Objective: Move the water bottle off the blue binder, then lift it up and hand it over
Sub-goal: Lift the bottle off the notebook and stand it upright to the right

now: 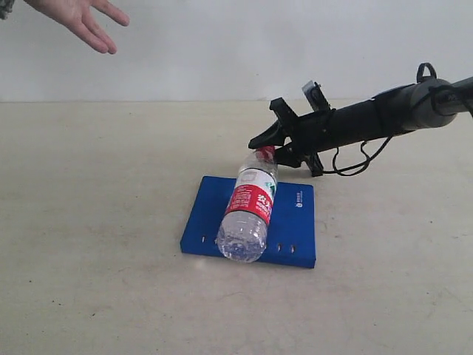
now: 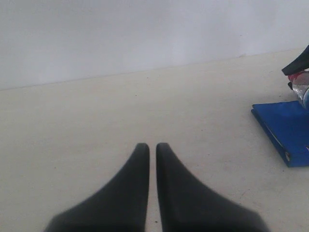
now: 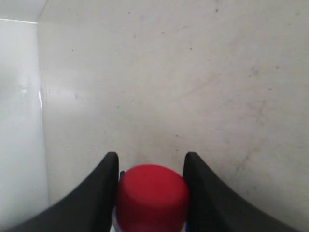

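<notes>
The black tubular arm [image 1: 369, 122], trailing a looped black cable [image 1: 353, 164], ends in a black tapered claw [image 1: 270, 151].

There is one water bottle [image 1: 242, 235], carrying one red cap [image 3: 152, 193] and one red-and-white label [image 1: 251, 201]. There is one blue binder [image 1: 211, 207], with one small white logo [image 1: 298, 198] on its cover. One table [image 1: 89, 222] carries them. Two pincers show, the right pincer [image 3: 151, 155] and the left pincer [image 2: 148, 145], each with two black fingers. One human hand [image 1: 81, 18] is in view.
</notes>
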